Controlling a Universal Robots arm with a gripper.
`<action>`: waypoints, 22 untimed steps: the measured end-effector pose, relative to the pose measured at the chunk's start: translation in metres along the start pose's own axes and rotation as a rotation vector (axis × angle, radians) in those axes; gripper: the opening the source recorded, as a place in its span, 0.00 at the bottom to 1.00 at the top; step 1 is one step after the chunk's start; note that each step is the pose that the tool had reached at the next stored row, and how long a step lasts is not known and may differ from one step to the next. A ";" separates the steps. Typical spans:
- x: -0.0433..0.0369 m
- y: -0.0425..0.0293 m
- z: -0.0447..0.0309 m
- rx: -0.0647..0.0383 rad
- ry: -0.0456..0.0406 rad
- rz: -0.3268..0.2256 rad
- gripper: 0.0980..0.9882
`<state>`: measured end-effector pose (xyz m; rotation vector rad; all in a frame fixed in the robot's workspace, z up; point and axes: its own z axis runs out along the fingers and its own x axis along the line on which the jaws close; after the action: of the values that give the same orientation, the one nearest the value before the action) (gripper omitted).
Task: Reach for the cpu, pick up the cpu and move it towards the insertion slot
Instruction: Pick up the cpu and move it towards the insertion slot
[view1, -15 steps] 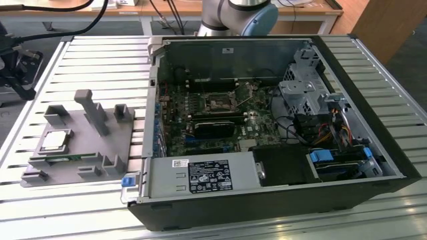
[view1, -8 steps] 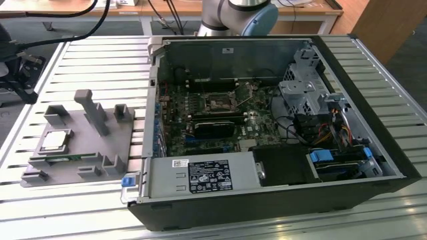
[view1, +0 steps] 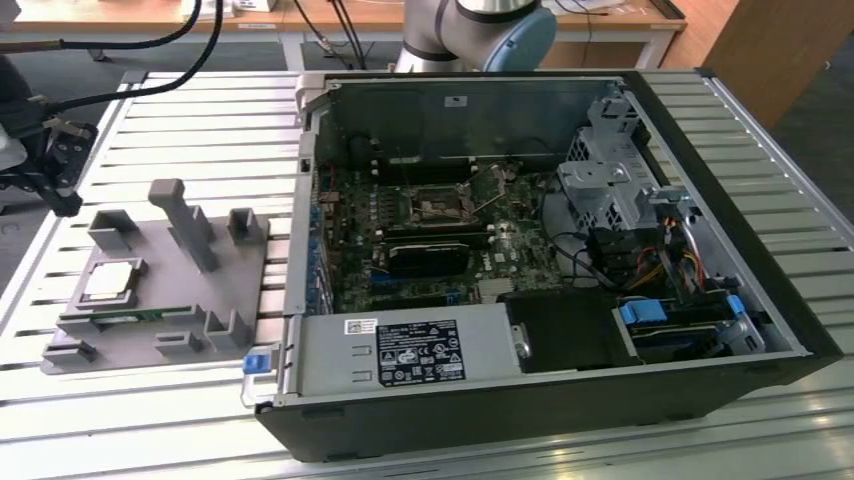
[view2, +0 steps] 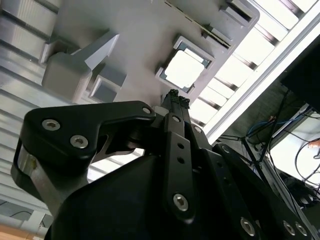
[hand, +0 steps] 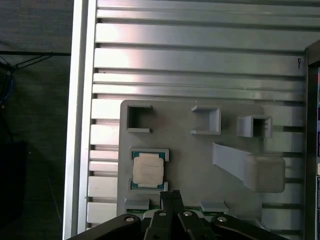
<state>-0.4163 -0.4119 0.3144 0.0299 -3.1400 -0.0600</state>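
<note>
**Cpu in its pocket, closed hand beside it**

The cpu lies flat on the gray holder, near the tabletop's edge rail. The hand hovers just off the chip's edge, fingers together, gripping nothing. The insertion slot sits well apart, inside the open computer case.

The cpu is seated in a pocket of the fixture plate. The plate is laid on the surface, at the exterior view's left of the computer case. The insertion slot is set inside that case.
</note>
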 end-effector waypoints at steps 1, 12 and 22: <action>0.0000 -0.0002 0.0012 0.000 0.0000 0.000 0.01; 0.0000 -0.0015 0.0129 0.000 0.0000 0.000 0.01; 0.0000 -0.0019 0.0225 0.000 0.0002 0.000 0.01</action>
<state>-0.4163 -0.4129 0.2919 0.0300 -3.1398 -0.0599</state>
